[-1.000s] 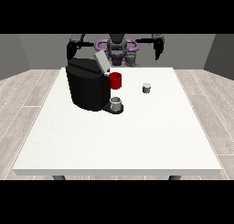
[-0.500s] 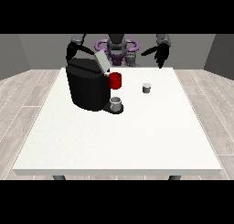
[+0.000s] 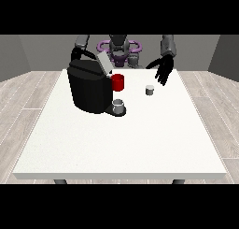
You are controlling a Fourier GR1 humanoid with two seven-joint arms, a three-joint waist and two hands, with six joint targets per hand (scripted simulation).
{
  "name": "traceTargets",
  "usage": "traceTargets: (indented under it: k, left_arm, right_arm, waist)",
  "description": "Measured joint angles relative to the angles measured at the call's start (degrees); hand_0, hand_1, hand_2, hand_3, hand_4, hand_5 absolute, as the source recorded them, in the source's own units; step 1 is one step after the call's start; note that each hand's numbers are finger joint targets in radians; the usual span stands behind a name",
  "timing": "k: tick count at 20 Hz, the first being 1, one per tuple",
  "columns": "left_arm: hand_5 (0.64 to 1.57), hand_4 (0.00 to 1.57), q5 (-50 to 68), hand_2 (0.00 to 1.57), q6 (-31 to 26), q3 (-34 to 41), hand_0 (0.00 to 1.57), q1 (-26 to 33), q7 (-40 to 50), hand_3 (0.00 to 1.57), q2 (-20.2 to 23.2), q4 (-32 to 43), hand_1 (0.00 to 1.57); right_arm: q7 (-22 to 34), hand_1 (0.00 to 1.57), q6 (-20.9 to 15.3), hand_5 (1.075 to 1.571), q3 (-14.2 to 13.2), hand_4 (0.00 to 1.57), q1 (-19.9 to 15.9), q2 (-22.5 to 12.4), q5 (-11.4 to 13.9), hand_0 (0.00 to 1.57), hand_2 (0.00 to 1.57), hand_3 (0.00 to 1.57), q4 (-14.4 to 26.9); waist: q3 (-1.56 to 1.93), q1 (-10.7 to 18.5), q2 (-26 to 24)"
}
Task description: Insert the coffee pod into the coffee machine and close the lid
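Standing alone, coffee pod (image 3: pixel 149 90) outside coffee machine (image 3: pixel 92 90).

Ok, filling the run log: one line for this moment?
pod: on table, ungrasped | hand at view's right: open, behind and to the right of pod | machine lid: raised

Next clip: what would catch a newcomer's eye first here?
The big black coffee machine at the table's back left, its lid tilted up, with a red part on its front and a small grey cup below. To its right stands a small coffee pod, with the hand at the view's right hanging open just behind it.
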Motion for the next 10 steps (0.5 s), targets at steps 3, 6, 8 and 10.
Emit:
traceTargets:
  k: [3, 6, 8, 10]
  left_arm:
    - [1.571, 0.0, -2.0, 0.0, -0.2, -0.1, 0.0, -2.5, -1.4, 0.0, 0.8, 3.9, 0.0]
    - [1.571, 0.0, -4.7, 0.0, 0.7, -0.7, 0.0, -4.7, -2.1, 0.0, 0.5, 7.6, 0.0]
    - [1.571, 0.0, -6.5, 0.42, 1.8, -1.0, 0.0, -5.7, -2.9, 0.0, 0.2, 10.1, 0.0]
    - [1.571, 0.0, -8.5, 0.72, 3.7, -1.4, 0.49, -7.3, -3.1, 0.49, -0.8, 12.1, 0.49]
  right_arm:
    - [0.6, 0.0, 0.0, 1.571, -0.5, 0.0, -1.9, -0.1, 0.1, 0.0, 0.0, 0.0, 1.1]
    - [0.7, 0.0, 0.4, 1.571, -1.1, 0.0, -3.5, 0.4, -0.8, 0.0, 0.0, 0.0, 2.4]
    - [0.9, 0.0, -0.1, 1.571, -1.0, 0.0, -4.2, 0.8, -0.4, 0.0, 0.0, 0.0, 3.4]
    - [0.9, 0.0, -0.3, 1.571, -1.5, 0.0, -5.8, 0.9, -0.4, 0.0, 0.0, 0.0, 4.7]
  waist:
    - [0.01, -0.2, 2.1]
    - [0.01, -0.2, 3.1]
    - [0.01, 0.1, 3.4]
    - [0.01, 0.1, 4.0]
